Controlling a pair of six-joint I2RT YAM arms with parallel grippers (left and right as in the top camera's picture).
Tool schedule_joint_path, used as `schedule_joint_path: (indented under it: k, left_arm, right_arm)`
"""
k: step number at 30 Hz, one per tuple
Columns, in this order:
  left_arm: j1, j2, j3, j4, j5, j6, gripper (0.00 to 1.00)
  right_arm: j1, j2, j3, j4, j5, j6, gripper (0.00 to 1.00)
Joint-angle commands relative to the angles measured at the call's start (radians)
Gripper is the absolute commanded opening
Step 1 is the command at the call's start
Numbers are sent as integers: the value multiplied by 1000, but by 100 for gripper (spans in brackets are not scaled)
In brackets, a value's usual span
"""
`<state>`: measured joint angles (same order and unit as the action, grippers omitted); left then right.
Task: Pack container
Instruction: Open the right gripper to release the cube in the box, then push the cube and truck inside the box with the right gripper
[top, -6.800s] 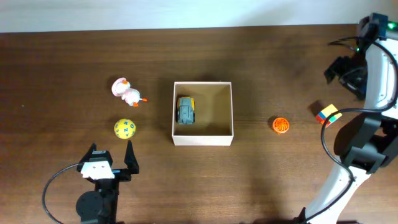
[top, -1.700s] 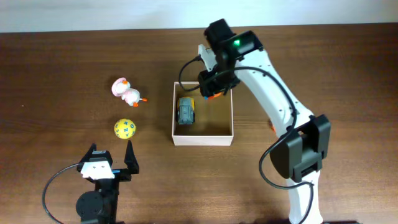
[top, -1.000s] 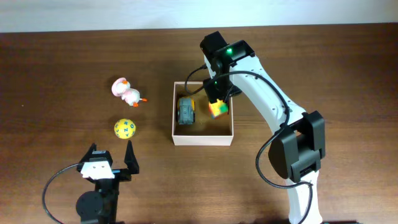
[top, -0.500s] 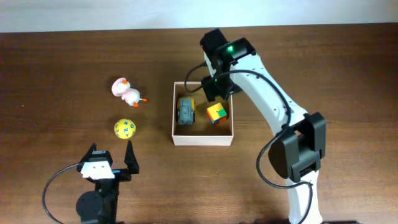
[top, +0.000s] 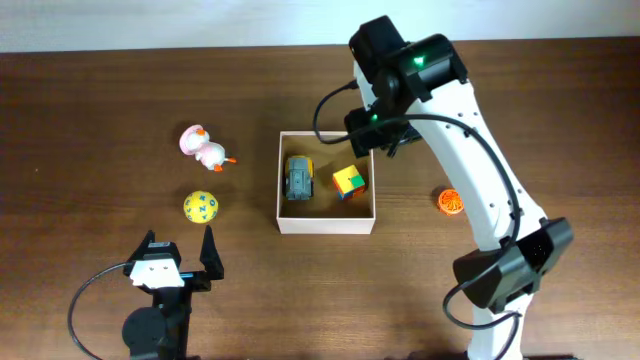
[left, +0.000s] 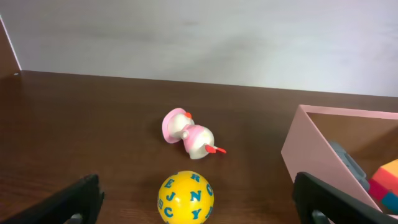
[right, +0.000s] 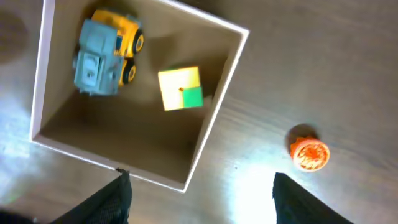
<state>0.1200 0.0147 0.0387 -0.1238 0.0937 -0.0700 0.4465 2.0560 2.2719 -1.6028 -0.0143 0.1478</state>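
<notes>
The container (top: 326, 223) is a square white-walled box with a tan inside, at the table's middle. In it lie a grey and yellow toy truck (top: 299, 177) and a multicoloured cube (top: 348, 181). My right gripper (top: 378, 132) hovers above the box's back right corner, open and holding nothing. In the right wrist view the truck (right: 102, 53) and cube (right: 181, 88) lie inside the container (right: 214, 124), beyond the spread fingers (right: 112, 200). My left gripper (top: 180, 240) rests open near the front edge, just in front of a yellow letter ball (top: 200, 207).
A pink and white duck toy (top: 206, 147) lies left of the box, behind the ball. An orange disc toy (top: 451, 201) sits right of the box, also in the right wrist view (right: 309, 154). The left wrist view shows ball (left: 185, 197), duck (left: 188, 135) and box wall (left: 311, 152).
The cube has dropped from my right gripper into the container beside the truck. The right gripper then rose. The left arm has not moved.
</notes>
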Motion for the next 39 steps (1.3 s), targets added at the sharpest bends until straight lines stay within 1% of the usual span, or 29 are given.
schedule_joint_path:
  k: [1, 3, 6, 11, 14, 15, 16, 17, 19, 25, 27, 31, 39]
  left_arm:
    - [-2, -9, -7, 3, -4, 19, 99]
    - [-2, -9, -7, 3, -4, 19, 99]
    - [-2, -9, -7, 2, -4, 19, 99]
    - [-2, -9, -7, 3, -4, 19, 99]
    - [-2, -9, -7, 2, -4, 19, 99]
    - [-2, -9, -7, 2, -4, 19, 99]
    - [-2, -9, -7, 3, -4, 19, 99]
    - [-2, -9, -7, 3, -4, 19, 99]
    - [-2, -9, -7, 3, -4, 19, 99]
    - [-2, -9, -7, 3, -4, 19, 99]
    - [-2, -9, -7, 3, -4, 19, 99]
    - [-2, -9, -7, 2, -4, 19, 99]
    - [-2, -9, -7, 2, -4, 19, 99]
  right_arm:
    - [61, 0, -38, 3, -21, -47, 66]
    - [90, 0, -82, 28, 3, -47, 66]
    - [116, 0, -195, 112, 23, -46, 66]
    - [119, 0, -372, 237, -13, -39, 58]
    - [119, 0, -449, 311, -35, -35, 47]
    - [119, 0, -470, 336, -43, -35, 42]
    - [119, 0, -501, 376, -58, -35, 32]
    - [119, 0, -515, 393, -66, -35, 26]
    - [119, 0, -541, 423, -88, -35, 23]
    - [119, 1, -572, 464, -106, -39, 9]
    - [119, 4, -574, 467, -106, -51, 8]
    - [119, 16, -574, 474, -100, -92, 8]
    - [119, 32, -574, 489, -61, -118, 7]
